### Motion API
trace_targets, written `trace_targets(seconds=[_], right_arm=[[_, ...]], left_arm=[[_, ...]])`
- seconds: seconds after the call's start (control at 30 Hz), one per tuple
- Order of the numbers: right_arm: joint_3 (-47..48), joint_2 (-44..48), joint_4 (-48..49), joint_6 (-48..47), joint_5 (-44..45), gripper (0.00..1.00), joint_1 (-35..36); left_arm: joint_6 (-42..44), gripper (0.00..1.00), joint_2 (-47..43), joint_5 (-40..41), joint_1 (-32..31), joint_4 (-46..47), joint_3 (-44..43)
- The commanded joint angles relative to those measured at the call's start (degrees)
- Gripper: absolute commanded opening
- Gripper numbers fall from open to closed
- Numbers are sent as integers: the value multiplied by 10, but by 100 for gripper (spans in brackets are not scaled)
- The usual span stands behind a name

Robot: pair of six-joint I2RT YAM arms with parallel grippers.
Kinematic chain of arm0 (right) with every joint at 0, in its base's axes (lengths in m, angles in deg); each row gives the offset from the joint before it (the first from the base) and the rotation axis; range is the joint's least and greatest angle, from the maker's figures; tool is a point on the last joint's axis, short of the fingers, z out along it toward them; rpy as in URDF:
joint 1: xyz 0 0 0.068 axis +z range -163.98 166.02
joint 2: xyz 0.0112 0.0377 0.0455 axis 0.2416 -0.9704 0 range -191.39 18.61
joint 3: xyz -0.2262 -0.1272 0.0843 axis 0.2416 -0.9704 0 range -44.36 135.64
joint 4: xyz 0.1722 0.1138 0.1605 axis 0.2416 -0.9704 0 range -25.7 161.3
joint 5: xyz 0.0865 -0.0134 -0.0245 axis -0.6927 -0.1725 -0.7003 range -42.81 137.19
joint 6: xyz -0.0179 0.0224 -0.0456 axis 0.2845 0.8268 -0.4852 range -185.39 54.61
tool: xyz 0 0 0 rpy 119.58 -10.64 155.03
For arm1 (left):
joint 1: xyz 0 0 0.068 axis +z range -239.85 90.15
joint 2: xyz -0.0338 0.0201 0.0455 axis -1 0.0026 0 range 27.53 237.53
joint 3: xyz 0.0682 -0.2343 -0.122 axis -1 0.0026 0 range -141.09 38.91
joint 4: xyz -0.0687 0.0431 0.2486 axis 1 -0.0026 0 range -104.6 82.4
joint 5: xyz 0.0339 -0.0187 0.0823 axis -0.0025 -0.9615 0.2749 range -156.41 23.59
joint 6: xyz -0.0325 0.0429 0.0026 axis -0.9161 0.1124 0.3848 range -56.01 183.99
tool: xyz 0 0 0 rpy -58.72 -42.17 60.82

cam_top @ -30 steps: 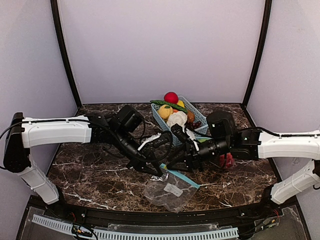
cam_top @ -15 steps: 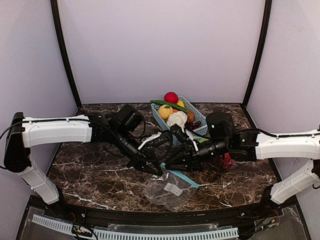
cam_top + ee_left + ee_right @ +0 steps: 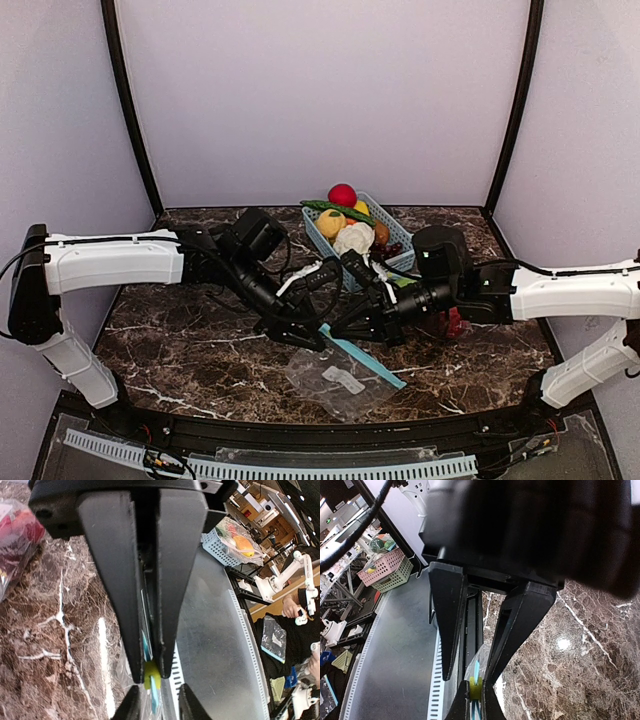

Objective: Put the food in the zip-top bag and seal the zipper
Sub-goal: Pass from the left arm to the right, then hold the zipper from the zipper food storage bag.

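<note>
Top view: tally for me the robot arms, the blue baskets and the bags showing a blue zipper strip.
Arms: 2, left arm, right arm
Basket: 1
Zip-top bag: 1
Total: 4

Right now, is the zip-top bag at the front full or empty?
Empty: the clear zip-top bag hangs by its zipper with nothing coloured inside; the food sits in the basket.

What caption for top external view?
Left arm and right arm, jaws meeting at the zipper of the zip-top bag; food in basket behind.
</note>
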Motion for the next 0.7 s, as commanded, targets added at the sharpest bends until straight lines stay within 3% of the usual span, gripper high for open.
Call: trace_targets(seconds=[0.0,0.13,0.33,0.5,0.6,0.67], right_arm=[[-8,2,10,1,4,0,3],[-9,3,8,2,5,0,3],[-10,5,4,1,12,0,3],[-10,10,-10,-4,25,0,2],[-12,18,-17,-3,28,0,-1],[-13,22,-19,-4,27,0,-3]], left_arm=[[-16,31,-5,-11,4,26,-1],[-24,29,-11,-6,4,41,5],[-25,3,-12,0,3,45,8],[-17,1,-13,7,4,34,7],[-11,7,-17,13,5,23,5],[-10,3,-17,13,5,21,5]])
